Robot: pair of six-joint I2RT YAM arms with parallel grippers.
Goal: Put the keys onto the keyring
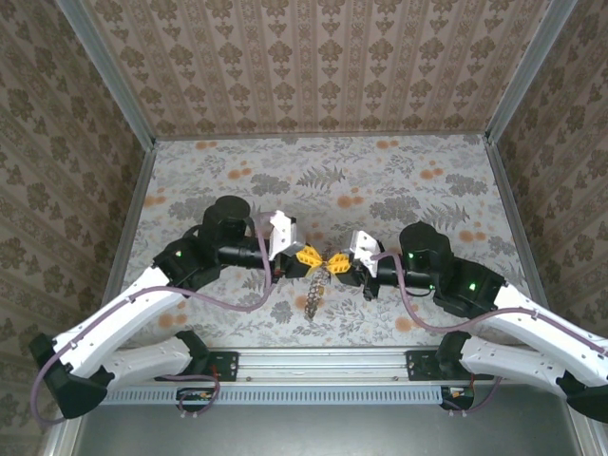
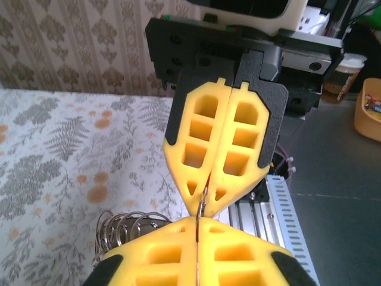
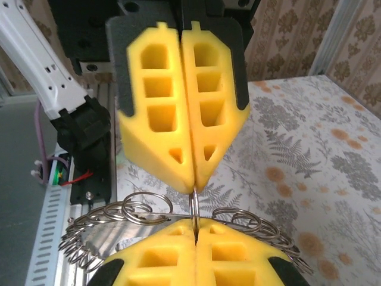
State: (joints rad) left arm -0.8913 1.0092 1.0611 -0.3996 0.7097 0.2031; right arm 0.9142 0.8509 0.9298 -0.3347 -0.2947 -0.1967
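Observation:
My left gripper and right gripper meet tip to tip above the middle of the floral table. Both are shut on the same thin metal loop of the keyring, whose chain of loops hangs down between them. In the left wrist view my left gripper pinches the loop's edge, with the right gripper just beyond it and more loops of the keyring off to the left. The right wrist view has my right gripper clamped on the loop under the left gripper, and the keyring sags to both sides. The keys are out of view.
An aluminium rail with the arm bases runs along the near edge. Patterned walls close in the table at the back and on both sides. Purple cables loop beside each arm. An orange bin stands off the table.

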